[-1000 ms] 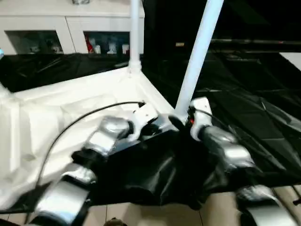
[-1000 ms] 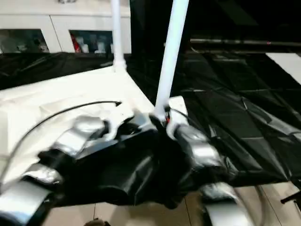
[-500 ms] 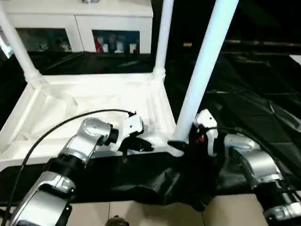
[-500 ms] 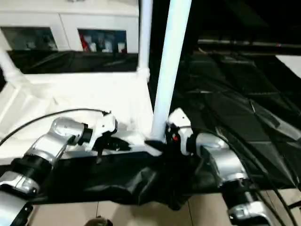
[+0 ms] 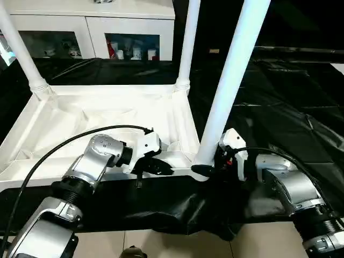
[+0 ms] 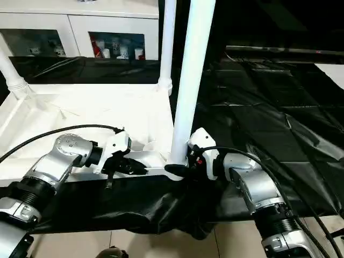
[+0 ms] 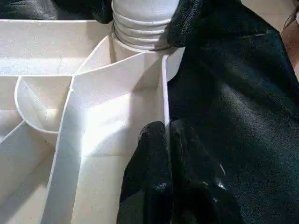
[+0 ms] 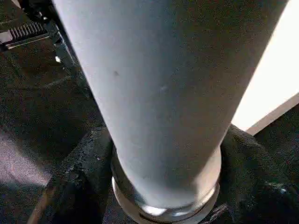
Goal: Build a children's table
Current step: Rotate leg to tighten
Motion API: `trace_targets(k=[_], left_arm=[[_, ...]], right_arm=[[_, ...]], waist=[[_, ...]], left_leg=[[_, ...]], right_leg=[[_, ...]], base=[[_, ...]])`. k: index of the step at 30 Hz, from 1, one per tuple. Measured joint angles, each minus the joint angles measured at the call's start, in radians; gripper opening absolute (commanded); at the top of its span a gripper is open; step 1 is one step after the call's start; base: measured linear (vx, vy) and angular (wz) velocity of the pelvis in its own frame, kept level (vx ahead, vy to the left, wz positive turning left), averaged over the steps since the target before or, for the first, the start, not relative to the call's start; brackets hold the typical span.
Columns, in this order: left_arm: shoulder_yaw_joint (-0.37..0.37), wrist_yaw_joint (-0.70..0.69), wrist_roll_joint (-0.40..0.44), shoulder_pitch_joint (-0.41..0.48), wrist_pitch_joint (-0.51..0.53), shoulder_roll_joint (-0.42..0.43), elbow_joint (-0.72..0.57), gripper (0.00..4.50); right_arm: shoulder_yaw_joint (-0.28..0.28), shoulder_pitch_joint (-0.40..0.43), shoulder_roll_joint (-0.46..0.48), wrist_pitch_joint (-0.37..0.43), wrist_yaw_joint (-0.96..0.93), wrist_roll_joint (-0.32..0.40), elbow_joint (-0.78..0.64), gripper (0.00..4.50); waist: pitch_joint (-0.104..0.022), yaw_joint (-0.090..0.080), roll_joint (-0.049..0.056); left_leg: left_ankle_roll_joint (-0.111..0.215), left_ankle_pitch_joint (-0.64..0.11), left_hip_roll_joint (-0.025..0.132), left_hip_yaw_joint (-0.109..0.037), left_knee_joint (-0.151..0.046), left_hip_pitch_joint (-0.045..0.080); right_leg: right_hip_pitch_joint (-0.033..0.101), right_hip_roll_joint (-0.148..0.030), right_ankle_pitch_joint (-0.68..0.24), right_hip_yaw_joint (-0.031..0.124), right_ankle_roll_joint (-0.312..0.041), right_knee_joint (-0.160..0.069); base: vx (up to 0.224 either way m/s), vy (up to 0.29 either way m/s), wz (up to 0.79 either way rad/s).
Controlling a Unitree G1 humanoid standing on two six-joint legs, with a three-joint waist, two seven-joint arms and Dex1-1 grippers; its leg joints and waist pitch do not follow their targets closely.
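The children's table top (image 5: 107, 94) lies upside down on black sheeting, ribs up. Two white legs (image 5: 185, 43) (image 5: 19, 48) stand in its far corner sockets. A third leg (image 5: 231, 80) rises from the near right corner socket, leaning a little to the right. My right gripper (image 5: 207, 167) is around the base of that leg (image 8: 159, 93), one finger (image 8: 88, 158) pressed to each side. My left gripper (image 5: 161, 169) is shut on the table top's near rim (image 7: 164, 93), just left of that corner, with its fingers (image 7: 149, 177) pinching the thin wall.
Black plastic sheeting (image 5: 279, 97) covers the ground to the right and hangs over the front edge. A white glass-door cabinet (image 5: 86, 27) stands behind the table top. A black cable (image 5: 54, 153) arcs over my left forearm. Tiled floor (image 5: 161, 244) lies nearest me.
The camera has swung and steadied, bringing the far left leg into view. My right gripper's fingers have closed in on the leg's base. The left gripper keeps its hold on the rim.
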Motion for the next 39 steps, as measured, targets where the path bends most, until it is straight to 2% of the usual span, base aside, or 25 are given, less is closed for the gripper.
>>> trace_targets(k=[4, 9, 14, 17, 22, 23, 25, 27, 28, 29, 30, 34, 39], left_arm=[[0.009, 0.092, 0.026, -0.006, 0.000, -0.021, 0.017, 0.00], [0.019, 0.217, 0.056, -0.045, 0.027, -0.078, 0.077, 0.00], [0.038, 0.452, 0.093, -0.114, 0.117, -0.220, 0.167, 0.00], [0.043, 0.542, 0.107, -0.126, 0.158, -0.279, 0.175, 0.00], [0.045, 0.561, 0.115, -0.127, 0.167, -0.289, 0.176, 0.00], [0.046, 0.560, 0.115, -0.128, 0.163, -0.287, 0.178, 0.00], [0.046, 0.559, 0.115, -0.130, 0.151, -0.282, 0.185, 0.00], [0.046, 0.551, 0.115, -0.136, 0.143, -0.274, 0.196, 0.00], [0.045, 0.544, 0.115, -0.137, 0.141, -0.268, 0.196, 0.00], [0.045, 0.527, 0.115, -0.137, 0.130, -0.256, 0.196, 0.00], [0.045, 0.510, 0.114, -0.137, 0.124, -0.245, 0.195, 0.00], [0.044, 0.410, 0.103, -0.121, 0.081, -0.191, 0.175, 0.00], [0.041, 0.237, 0.062, -0.084, 0.030, -0.106, 0.131, 0.00]], right_arm=[[-0.034, -0.004, 0.055, -0.004, -0.107, -0.017, 0.042, 2.72], [-0.102, -0.032, 0.162, 0.001, -0.315, -0.029, 0.112, 2.72], [-0.228, -0.141, 0.315, 0.002, -0.687, -0.035, 0.271, 2.72], [-0.265, -0.193, 0.348, -0.013, -0.810, -0.036, 0.343, 2.72], [-0.267, -0.210, 0.358, -0.047, -0.827, -0.055, 0.381, 2.72], [-0.267, -0.211, 0.359, -0.050, -0.826, -0.059, 0.384, 3.07], [-0.267, -0.215, 0.360, -0.056, -0.822, -0.062, 0.392, 3.42], [-0.268, -0.230, 0.363, -0.065, -0.807, -0.062, 0.414, 3.44], [-0.266, -0.231, 0.365, -0.070, -0.798, -0.062, 0.415, 3.69], [-0.259, -0.230, 0.358, -0.077, -0.772, -0.063, 0.415, 3.69], [-0.245, -0.225, 0.346, -0.082, -0.743, -0.063, 0.412, 3.82], [-0.184, -0.161, 0.271, -0.078, -0.575, -0.062, 0.323, 3.82], [-0.076, -0.047, 0.105, -0.070, -0.297, -0.062, 0.136, 3.82]], waist=[[-0.001, -0.002, -0.001], [-0.002, -0.017, -0.003], [-0.003, -0.028, -0.006], [-0.005, -0.030, -0.009], [-0.005, -0.033, -0.009], [-0.005, -0.034, -0.009], [-0.005, -0.036, -0.009], [-0.005, -0.040, -0.009], [-0.005, -0.041, -0.008], [-0.004, -0.043, -0.007], [-0.004, -0.044, -0.007], [-0.003, -0.042, -0.006], [-0.003, -0.034, -0.005]], left_leg=[[0.000, 0.000, 0.000, 0.000, 0.001, 0.000], [0.000, 0.000, 0.000, 0.000, 0.001, 0.002], [-0.001, 0.001, -0.001, 0.000, 0.001, 0.003], [-0.001, 0.001, -0.001, 0.000, 0.001, 0.004], [-0.001, 0.001, -0.001, 0.000, 0.000, 0.004], [-0.001, 0.001, -0.001, 0.000, 0.000, 0.004], [-0.001, 0.001, -0.001, 0.000, 0.000, 0.004], [-0.001, 0.001, -0.001, 0.000, -0.001, 0.004], [-0.001, 0.001, -0.001, 0.000, -0.002, 0.004], [-0.001, 0.000, -0.001, 0.000, -0.003, 0.004], [-0.001, 0.001, -0.001, 0.000, -0.003, 0.004], [-0.001, 0.001, -0.001, 0.000, -0.005, 0.003], [0.000, 0.000, -0.001, 0.000, -0.003, 0.000]], right_leg=[[0.000, 0.000, 0.000, 0.000, 0.000, 0.001], [0.001, 0.000, 0.001, 0.001, 0.000, 0.002], [0.002, 0.000, 0.002, 0.002, 0.000, 0.001], [0.002, 0.000, 0.002, 0.002, 0.000, 0.001], [0.002, 0.000, 0.002, 0.002, 0.001, 0.000], [0.002, 0.000, 0.002, 0.002, 0.001, 0.000], [0.002, 0.000, 0.002, 0.002, 0.001, 0.000], [0.002, 0.000, 0.002, 0.002, 0.001, 0.000], [0.002, 0.000, 0.002, 0.002, 0.001, 0.000], [0.002, 0.000, 0.002, 0.002, 0.001, 0.000], [0.001, 0.000, 0.002, 0.002, 0.001, 0.000], [0.000, 0.000, 0.002, 0.001, 0.002, -0.001], [0.000, 0.000, 0.000, 0.000, 0.001, -0.004]], base=[[0.000, 0.000, 0.00], [0.000, 0.000, 0.00], [0.000, 0.000, 0.00], [0.000, 0.000, 0.00], [0.000, 0.000, 0.00], [0.000, 0.000, 0.00], [0.000, 0.000, 0.00], [0.000, 0.000, 0.00], [0.000, 0.000, 0.00], [0.000, 0.000, 0.00], [0.000, 0.000, 0.00], [0.000, 0.000, 0.00], [0.000, 0.000, 0.00]])
